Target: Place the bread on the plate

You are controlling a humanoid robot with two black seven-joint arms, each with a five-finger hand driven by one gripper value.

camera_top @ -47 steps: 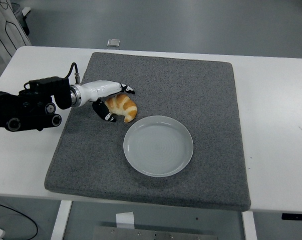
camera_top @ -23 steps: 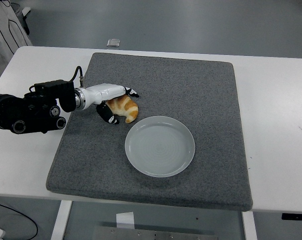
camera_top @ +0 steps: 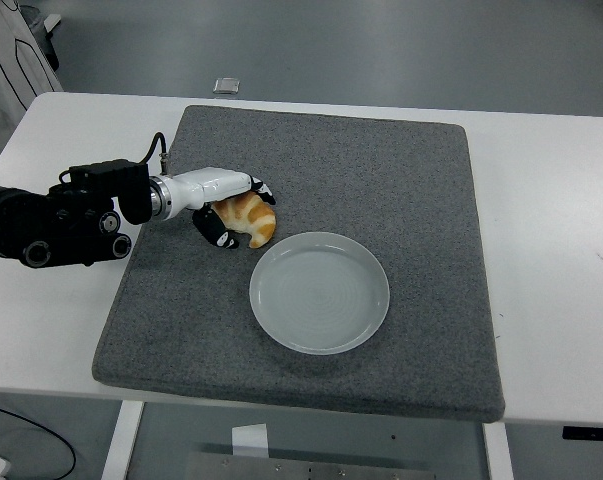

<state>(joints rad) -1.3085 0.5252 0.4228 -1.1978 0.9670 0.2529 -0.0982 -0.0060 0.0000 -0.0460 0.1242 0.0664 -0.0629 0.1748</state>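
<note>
A golden croissant (camera_top: 251, 219) lies on the grey mat (camera_top: 381, 180), just up and left of the plate. My left hand (camera_top: 233, 208), white with black fingertips, reaches in from the left and closes around the croissant's left end, fingers over its top and thumb below. The pale round plate (camera_top: 319, 292) sits with nothing on it on the mat, a short gap away from the bread. The right arm is out of view.
The grey mat covers most of the white table (camera_top: 551, 220). A small grey object (camera_top: 226, 86) lies on the floor beyond the table's far edge. Part of a white garment (camera_top: 11, 45) shows at the top left corner.
The left hand has slid slightly right and its fingers have curled tighter over the croissant. The bread and plate stay roughly where they were.
</note>
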